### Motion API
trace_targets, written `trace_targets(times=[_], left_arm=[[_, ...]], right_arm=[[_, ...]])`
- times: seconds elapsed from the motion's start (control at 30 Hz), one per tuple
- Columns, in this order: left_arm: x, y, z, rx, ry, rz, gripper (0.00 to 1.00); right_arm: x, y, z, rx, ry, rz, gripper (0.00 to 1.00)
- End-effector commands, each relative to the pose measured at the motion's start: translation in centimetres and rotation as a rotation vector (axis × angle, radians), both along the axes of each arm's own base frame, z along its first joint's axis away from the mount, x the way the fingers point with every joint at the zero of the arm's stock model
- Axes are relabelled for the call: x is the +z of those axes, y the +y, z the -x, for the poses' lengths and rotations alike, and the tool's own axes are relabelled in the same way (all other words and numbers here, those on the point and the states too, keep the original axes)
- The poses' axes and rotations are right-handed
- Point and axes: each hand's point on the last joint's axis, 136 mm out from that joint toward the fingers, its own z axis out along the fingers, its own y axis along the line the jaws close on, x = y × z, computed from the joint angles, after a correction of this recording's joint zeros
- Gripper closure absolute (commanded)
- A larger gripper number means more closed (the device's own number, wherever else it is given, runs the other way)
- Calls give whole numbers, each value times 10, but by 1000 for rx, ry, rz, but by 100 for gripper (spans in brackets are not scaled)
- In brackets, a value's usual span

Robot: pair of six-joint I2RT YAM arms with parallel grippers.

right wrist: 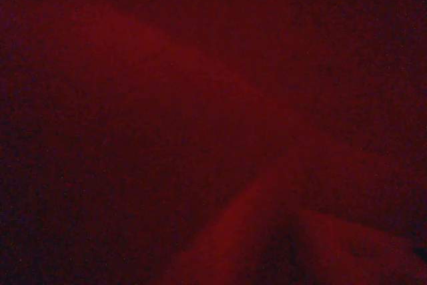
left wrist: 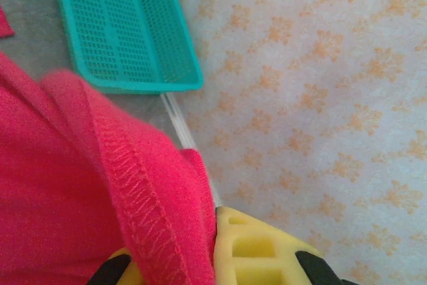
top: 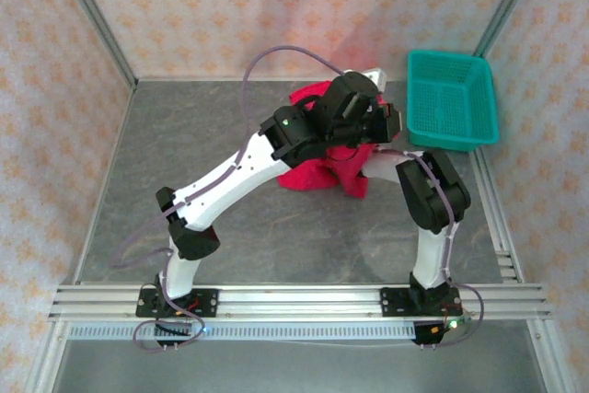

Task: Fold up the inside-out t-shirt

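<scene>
Gripping the hem, our left gripper (left wrist: 193, 258) has its yellow fingers (left wrist: 257, 245) closed on a stitched edge of the shirt (top: 317, 172), and the seam stitching shows on the outside there. The shirt hangs bunched from our raised left gripper over the back middle of the table (top: 184, 144), just beside the basket (top: 412, 98), with the left arm reaching right across to it.

Our right gripper (top: 385, 126) is down in the cloth, and the wrist view there gives us nothing but dark red, so we cannot tell whether its part-open jaws are holding anything.

We judge we are early: the shirt is nowhere near flat, and this step is about getting it spread out.

To do that well, we want:
- a firm pinch on the left, because a single layer of hem slips easily;
- the right to find its own piece of edge, well apart from the left's, not a handful of the bunched cloth;
- both pulling apart gently until the cloth goes taut;
- the shirt carried toward the middle of the surface, away from the basket and the right edge rail.

Watch those arms, too; they sit very close around the shirt.
</scene>
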Motion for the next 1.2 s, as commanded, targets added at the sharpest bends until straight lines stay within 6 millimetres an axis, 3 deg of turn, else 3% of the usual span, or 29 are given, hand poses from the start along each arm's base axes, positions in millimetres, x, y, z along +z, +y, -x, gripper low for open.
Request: trace_targets(times=[0.0,0.13,0.23,0.33,0.47,0.6,0.8,0.93,1.0,1.17], left_arm=[[19,50,-8,73,-65,-55,100],[-8,96,-35,152,-10,-89,100],[-9,119,-41,187,-13,-100,100],[-3,128,-41,198,-27,-87,100],[-3,123,-39,172,-15,-79,100],[-15,114,-41,155,20,-71,100],[-15,92,-45,123,43,-26,100],[-5,77,-41,94,39,-4,100],[0,70,-36,74,41,9,100],[29,71,-25,63,4,61,100]], right_arm=[[11,-13,27,33,19,50,42],[25,-67,64,0,9,174,42],[37,-117,79,-100,-2,270,42],[40,-152,81,-187,16,314,41],[46,-169,79,-240,48,375,41],[56,-153,78,-195,19,343,45],[53,-75,77,-70,-52,133,54],[35,-36,44,-46,-43,36,53],[25,-20,22,-47,-37,10,45],[-17,-8,-7,-95,81,93,17]])
